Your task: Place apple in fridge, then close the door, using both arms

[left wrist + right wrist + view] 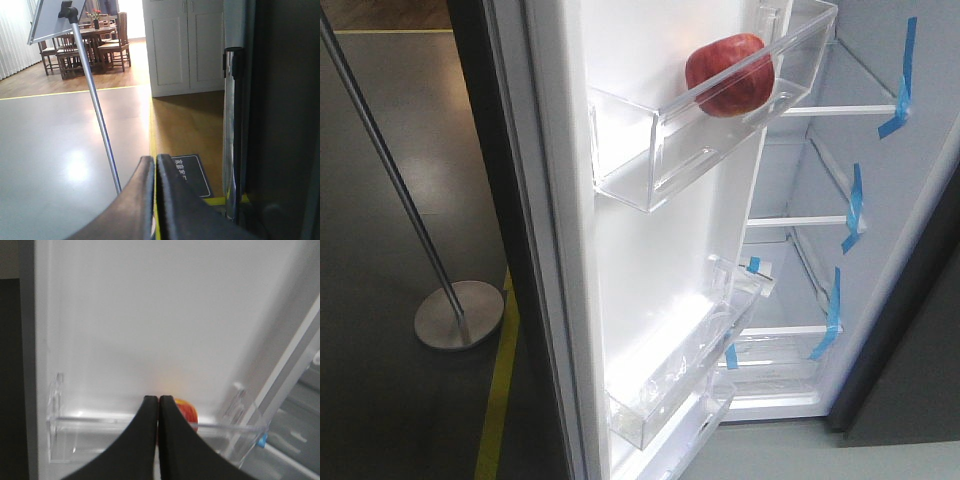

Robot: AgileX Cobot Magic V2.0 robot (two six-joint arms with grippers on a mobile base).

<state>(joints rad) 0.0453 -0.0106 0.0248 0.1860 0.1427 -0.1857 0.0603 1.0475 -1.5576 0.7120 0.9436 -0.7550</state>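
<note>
Apple [728, 72]: in the top bin [640, 165] of the open door [660, 270].
Claws: left claw [155, 167], right claw [158, 407] clenched, empty.
Next: push door closed.

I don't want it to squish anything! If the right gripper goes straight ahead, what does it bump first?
Most likely the apple, sitting in the clear door bin just past the right gripper's shut fingers. It could touch the bin's front rim first, because depth is hard to judge here.
</note>
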